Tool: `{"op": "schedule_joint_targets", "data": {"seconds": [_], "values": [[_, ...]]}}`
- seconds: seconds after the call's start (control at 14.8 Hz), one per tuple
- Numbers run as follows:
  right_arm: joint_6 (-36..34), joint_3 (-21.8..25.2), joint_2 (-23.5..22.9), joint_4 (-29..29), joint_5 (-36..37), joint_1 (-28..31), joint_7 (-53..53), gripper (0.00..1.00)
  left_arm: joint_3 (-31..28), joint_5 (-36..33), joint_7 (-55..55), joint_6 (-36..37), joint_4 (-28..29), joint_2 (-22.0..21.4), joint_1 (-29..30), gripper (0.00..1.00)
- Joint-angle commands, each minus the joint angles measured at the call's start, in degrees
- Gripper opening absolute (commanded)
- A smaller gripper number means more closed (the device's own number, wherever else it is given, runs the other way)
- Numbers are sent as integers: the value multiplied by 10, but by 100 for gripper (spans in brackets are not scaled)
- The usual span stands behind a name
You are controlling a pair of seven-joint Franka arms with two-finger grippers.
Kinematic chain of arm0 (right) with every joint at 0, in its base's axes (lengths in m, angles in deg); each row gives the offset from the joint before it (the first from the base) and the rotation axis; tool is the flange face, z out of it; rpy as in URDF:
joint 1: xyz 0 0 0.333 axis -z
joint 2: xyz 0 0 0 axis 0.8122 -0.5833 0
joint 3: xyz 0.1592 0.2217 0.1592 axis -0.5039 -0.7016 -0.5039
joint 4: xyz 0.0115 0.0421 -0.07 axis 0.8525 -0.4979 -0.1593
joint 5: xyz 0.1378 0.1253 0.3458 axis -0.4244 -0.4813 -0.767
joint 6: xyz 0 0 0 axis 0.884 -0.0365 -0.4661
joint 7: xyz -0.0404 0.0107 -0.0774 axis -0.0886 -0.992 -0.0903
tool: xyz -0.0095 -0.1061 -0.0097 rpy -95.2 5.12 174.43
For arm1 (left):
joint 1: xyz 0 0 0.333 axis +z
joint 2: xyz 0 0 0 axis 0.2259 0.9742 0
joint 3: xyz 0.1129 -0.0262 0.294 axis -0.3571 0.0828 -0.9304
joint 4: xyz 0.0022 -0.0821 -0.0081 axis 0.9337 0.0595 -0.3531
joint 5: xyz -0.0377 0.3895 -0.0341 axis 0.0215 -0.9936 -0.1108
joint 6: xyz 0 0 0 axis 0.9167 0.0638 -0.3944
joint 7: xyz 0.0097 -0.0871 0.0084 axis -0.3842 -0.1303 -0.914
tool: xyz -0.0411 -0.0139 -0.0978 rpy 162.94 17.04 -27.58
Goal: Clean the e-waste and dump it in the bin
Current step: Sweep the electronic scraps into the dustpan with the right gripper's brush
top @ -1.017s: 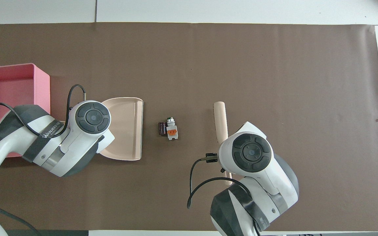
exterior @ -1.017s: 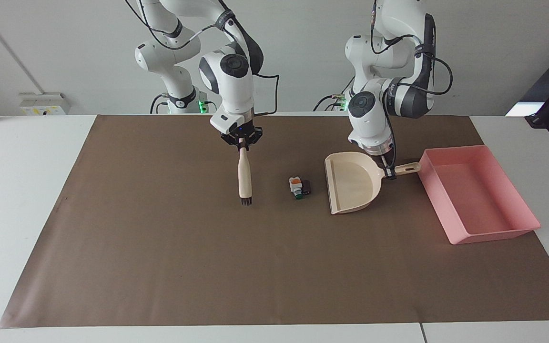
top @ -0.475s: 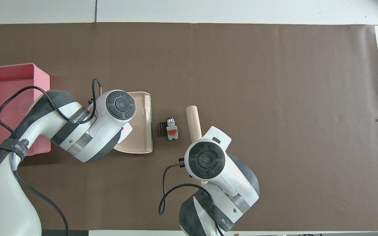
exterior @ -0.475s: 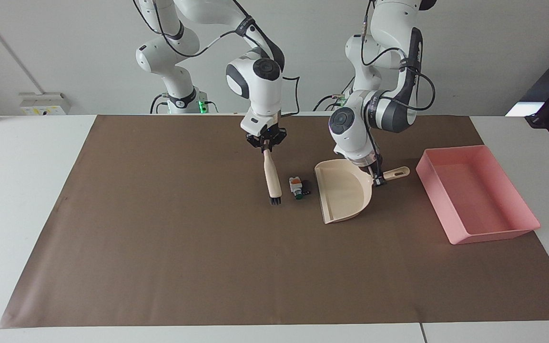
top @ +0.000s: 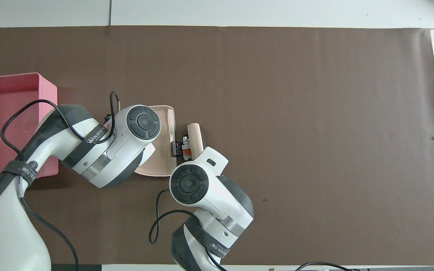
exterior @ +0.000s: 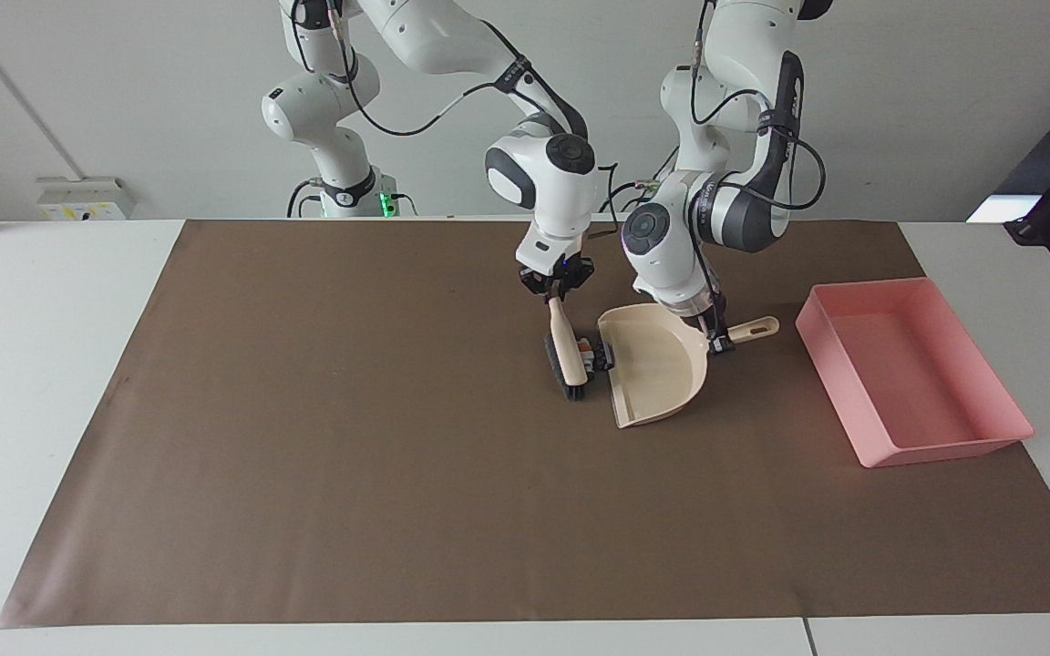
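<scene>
1. Now, taking the dustpan (exterior: 657,369) as the landmark: the brown mat (exterior: 352,474) lies under it and under everything else in play.
2. The bin (exterior: 917,442) sits on the mat beside the dustpan, toward the left arm's end of the table, apart from it and with nothing seen in it.
3. The dustpan rests on the mat, its open lip facing the right arm's end. The left gripper (exterior: 718,343) is clamped on its handle (exterior: 756,328).
4. The brush (exterior: 565,351) stands just at the dustpan's lip, bristles down. The right gripper (exterior: 556,290) is clamped on its upper end.
5. The e-waste (top: 184,147) is squeezed between brush and lip, touching or nearly touching both, and not yet inside the dustpan.
6. Risks, as a judgement:
   - If the lip is not flat on the mat, the small parts could jam against it or slip beneath.
   - A quick stroke could flick the dark cylinder sideways past the lip's end.
   - Pressing the bristles hard might push the dustpan back in the left gripper's hold.
   - Tipping the loaded dustpan too early could spill parts short of the bin.
</scene>
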Motion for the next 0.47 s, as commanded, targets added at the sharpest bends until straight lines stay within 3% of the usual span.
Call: {"op": "schedule_joint_targets", "data": {"seconds": [0.0,0.2,0.41], "values": [[30,-22,-27,23,-30,2,6,0,-4,7,-8,4,10,3,-18,0],[84,-28,-40,42,-121,-1,-17,0,-4,8,-8,-19,25,-1,-18,0],[86,-31,-47,78,-201,-1,-66,0,-3,8,-6,-41,34,-2,-12,0]]}}
